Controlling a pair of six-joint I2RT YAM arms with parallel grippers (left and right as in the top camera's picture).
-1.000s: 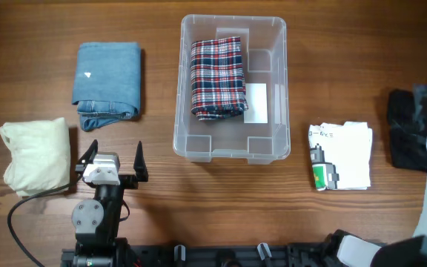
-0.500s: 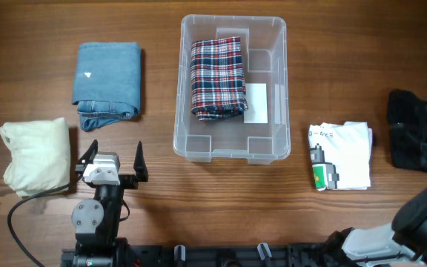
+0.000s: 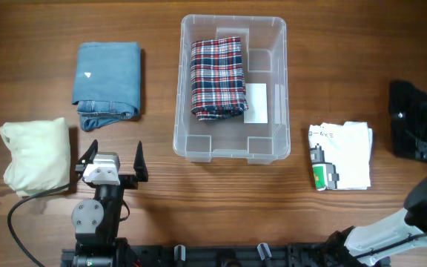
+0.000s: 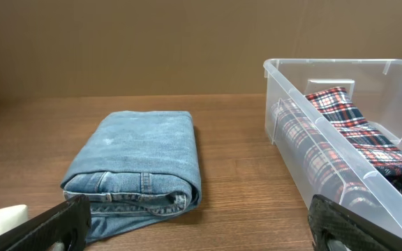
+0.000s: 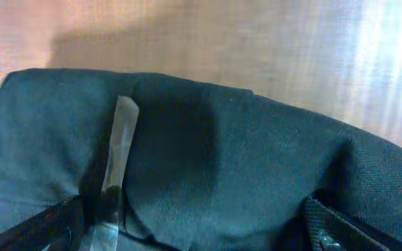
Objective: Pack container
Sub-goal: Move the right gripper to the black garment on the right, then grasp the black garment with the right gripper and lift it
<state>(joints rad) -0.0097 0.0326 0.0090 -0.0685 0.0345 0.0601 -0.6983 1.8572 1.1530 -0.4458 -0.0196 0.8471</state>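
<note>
Tabletop (image 3: 347, 44): wood, carries everything.

Container (image 3: 282, 89): clear bin, sits mid-tabletop and slightly toward the far edge. A folded plaid shirt (image 3: 217, 78) fills its left half. The right half shows only the white label (image 3: 256, 104).

Still outside the container:
- folded jeans (image 3: 107, 78), well off its left side
- cream cloth bundle (image 3: 37, 154), further left and nearer its front
- white printed garment (image 3: 339, 156), just off its right front corner
- dark garment (image 3: 402, 111), well to its right, near the tabletop edge

Right end effector (image 5: 201, 223): fingers spread wide, gripping nothing, hanging low over the dark garment. The wrist view is filled with dark fabric carrying a pale strip (image 5: 117, 153).

Left end effector (image 3: 115, 159): also spread wide and empty, parked off the container's left front and facing the jeans.

Step in hand, as judged: pick up the dark garment. To do it well:
- Bring the right fingers down astride a folded edge, not the flat middle.
- Close on every layer, so that the fold survives the lift.
- Raise it clear of the rim before crossing over.
- Set it in the free right half, beside the plaid shirt.
</note>
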